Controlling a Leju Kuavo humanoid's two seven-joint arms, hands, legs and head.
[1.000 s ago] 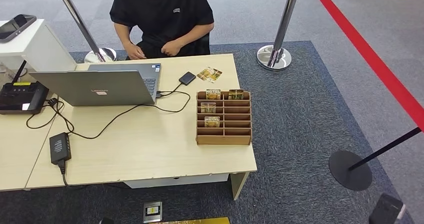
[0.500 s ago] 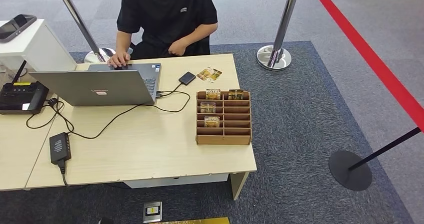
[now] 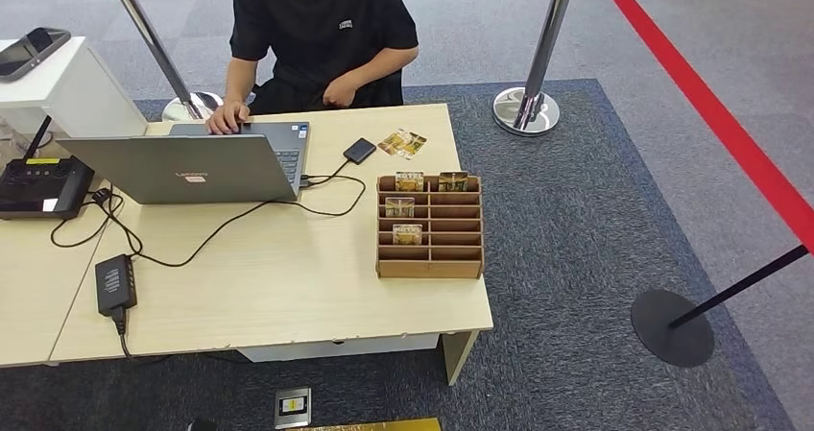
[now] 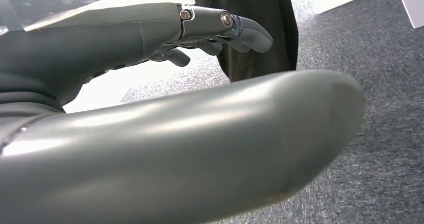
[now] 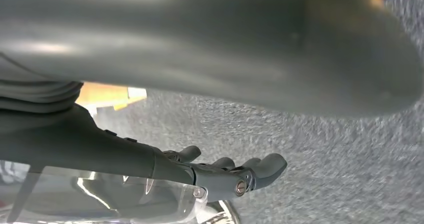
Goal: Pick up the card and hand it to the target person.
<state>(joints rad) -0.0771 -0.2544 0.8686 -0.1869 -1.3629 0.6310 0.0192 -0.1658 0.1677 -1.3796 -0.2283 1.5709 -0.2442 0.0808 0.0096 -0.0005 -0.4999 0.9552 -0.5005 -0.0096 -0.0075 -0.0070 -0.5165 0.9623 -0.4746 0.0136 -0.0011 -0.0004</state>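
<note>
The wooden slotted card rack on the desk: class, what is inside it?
The wooden slotted card rack holds four cards upright in its slots. The nearest slots look empty, though dividers hide their depths.

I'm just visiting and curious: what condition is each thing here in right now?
Laptop: open, person's hand on its keyboard.
Wooden card rack: upright on the table, four cards in its slots.
Loose cards: lying flat on the table.
Left robot hand: holding nothing, fingers loosely apart.
Right robot hand: holding nothing, fingers loosely apart.
</note>
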